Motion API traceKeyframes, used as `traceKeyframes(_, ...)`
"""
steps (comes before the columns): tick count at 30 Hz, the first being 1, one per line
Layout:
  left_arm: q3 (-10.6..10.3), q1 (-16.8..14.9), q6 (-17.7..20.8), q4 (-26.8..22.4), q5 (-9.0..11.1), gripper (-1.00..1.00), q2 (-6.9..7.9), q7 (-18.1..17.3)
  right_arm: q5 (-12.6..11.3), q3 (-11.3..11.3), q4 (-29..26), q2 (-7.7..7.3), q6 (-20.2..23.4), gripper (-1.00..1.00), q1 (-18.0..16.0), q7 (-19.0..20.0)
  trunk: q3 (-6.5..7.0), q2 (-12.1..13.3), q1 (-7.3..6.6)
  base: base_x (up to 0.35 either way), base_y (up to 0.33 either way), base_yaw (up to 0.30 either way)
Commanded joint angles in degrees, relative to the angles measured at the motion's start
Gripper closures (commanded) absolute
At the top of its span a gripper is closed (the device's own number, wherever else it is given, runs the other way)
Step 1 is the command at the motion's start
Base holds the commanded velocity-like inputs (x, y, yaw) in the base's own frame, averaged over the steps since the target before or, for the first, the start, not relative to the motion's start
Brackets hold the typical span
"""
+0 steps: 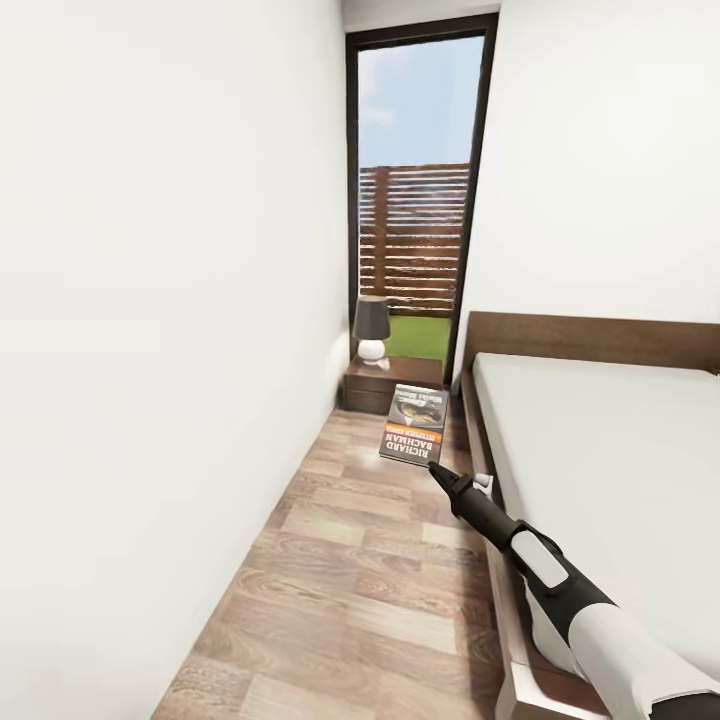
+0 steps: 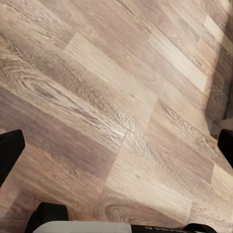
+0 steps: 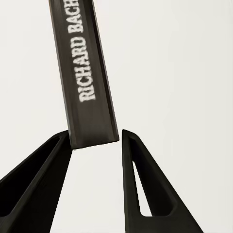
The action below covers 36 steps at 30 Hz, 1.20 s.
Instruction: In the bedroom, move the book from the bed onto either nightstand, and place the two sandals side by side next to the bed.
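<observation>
Book held up in the aisle beside the bed.

Nearest, the right arm reaches forward along the edge of the bed [image 1: 600, 450], its right gripper [image 1: 432, 466] clamped on the lower corner of the book [image 1: 413, 424]; up close, the two dark fingers [image 3: 141, 189] stand narrow, with the spine reading "RICHARD BACH" [image 3: 87, 73] caught at one finger. The book hangs over the wood-plank floor [image 1: 350, 570], cover facing us, lettering upside down. The left gripper [image 2: 116, 145] hovers above bare floor planks, its fingertips spread wide at either edge. Beyond the book sits the nightstand [image 1: 388, 384] at the head corner of the bed, carrying a dark-shaded lamp [image 1: 371, 328], with the tall window [image 1: 415, 200] behind.
</observation>
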Motion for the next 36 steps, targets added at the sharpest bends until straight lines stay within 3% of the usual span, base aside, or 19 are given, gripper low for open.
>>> traceKeyframes(1, 0.05, -0.04, -0.31, 0.09, -0.02, -1.0, -0.01, -0.15, -0.8, 0.23, 0.0, -0.05, 0.41, 1.0, -0.07, 0.08, -0.06, -0.03, 0.02, 0.202, 0.197, -0.097)
traceKeyframes(15, 0.04, -0.04, -0.31, 0.1, -0.02, -1.0, -0.08, -0.13, -0.87, 0.23, 0.0, -0.04, 0.41, 1.0, -0.07, 0.08, -0.06, -0.03, 0.02, 0.209, 0.161, -0.096)
traceKeyframes(36, 0.05, -0.04, -0.31, 0.1, -0.02, -1.0, -0.17, -0.02, -0.79, 0.21, 0.0, -0.12, 0.42, 1.0, -0.07, 0.08, -0.06, -0.03, 0.02, 0.193, 0.012, -0.124)
